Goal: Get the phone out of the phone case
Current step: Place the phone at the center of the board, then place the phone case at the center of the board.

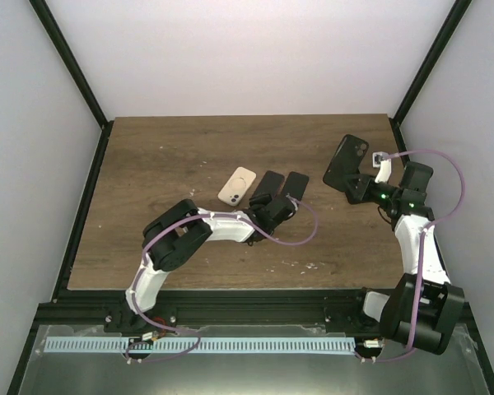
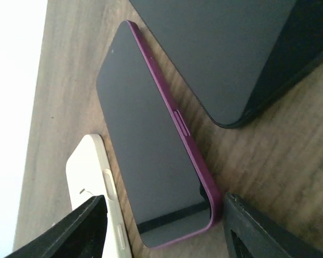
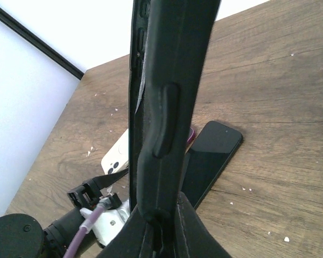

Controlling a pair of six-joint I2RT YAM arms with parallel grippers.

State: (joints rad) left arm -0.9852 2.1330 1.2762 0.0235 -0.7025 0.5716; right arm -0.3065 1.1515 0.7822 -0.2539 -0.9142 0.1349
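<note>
Table point(image 1: 148, 247) is carrying three phones in a row at its middle. The black phone case point(image 1: 346, 164) is hanging above its right side, clamped upright in the right end effector point(image 1: 364, 188); whether it is empty I cannot tell. The left end effector point(image 1: 276, 210), nearer the row, is standing part open astride the near end of the purple-edged phone point(image 2: 145, 156), whose long axis is running away from it. The cream phone point(image 1: 237, 186) and black phone point(image 1: 295, 184) are crowding either side.
</note>
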